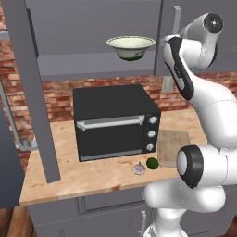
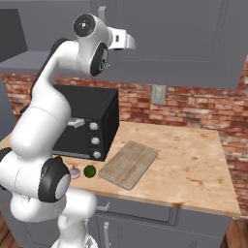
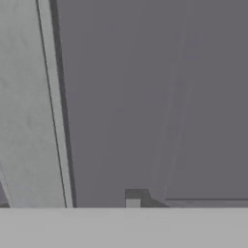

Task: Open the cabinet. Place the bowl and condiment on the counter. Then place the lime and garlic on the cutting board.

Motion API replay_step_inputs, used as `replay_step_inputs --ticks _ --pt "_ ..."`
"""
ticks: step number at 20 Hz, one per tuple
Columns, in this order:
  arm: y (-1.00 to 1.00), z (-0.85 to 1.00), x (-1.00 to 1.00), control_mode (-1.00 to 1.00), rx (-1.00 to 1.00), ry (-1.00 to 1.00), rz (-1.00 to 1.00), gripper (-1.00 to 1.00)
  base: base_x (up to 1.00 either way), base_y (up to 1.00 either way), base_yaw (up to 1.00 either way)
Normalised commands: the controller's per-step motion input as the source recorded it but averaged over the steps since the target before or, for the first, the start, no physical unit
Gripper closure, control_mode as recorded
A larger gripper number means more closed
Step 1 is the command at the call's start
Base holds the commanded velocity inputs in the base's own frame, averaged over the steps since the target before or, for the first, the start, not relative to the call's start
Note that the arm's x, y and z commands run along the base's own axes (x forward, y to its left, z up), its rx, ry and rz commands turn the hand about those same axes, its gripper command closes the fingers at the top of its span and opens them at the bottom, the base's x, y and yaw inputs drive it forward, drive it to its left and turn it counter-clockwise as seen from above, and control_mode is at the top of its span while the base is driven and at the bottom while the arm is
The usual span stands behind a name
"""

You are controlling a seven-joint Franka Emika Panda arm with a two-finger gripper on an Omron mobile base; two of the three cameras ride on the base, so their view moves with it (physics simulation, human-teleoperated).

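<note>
The cabinet [image 1: 92,60] has its left door swung out, seen edge-on, while its right door [image 2: 184,38] is closed. The cream bowl [image 1: 131,46] with a green base rests on the cabinet's lower shelf. My gripper [image 2: 131,44] is raised against the closed right door, just below its bar handle [image 2: 101,12]; the hand view looks at that grey panelled door [image 3: 145,97] from very close. Its fingers are too hidden to judge. The lime [image 1: 152,163] and garlic [image 1: 139,168] lie on the counter [image 1: 92,178] beside the cutting board [image 1: 173,146]. The condiment is out of view.
A black toaster oven [image 1: 115,120] stands on the counter under the open cabinet. The open left door [image 1: 30,92] hangs out over the counter's left end. A brick wall with an outlet [image 2: 158,93] runs behind. Bare counter [image 2: 193,160] stretches right of the board.
</note>
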Motion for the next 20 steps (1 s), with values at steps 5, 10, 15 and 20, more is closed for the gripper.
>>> replay_step_inputs --ticks 5,10,15,20 --pt "-1.00 -0.08 0.00 -1.00 -0.10 0.11 -0.21 1.00 0.00 0.00 0.00" --pt "-1.00 -0.13 -0.17 -1.00 -0.02 0.03 -0.24 1.00 0.00 0.00 0.00" --pt "-1.00 -0.16 -0.38 -1.00 0.00 0.00 -0.20 1.00 0.00 0.00 0.00" --pt "-1.00 -0.09 -0.53 -1.00 0.00 0.00 -0.17 1.00 0.00 0.00 0.00"
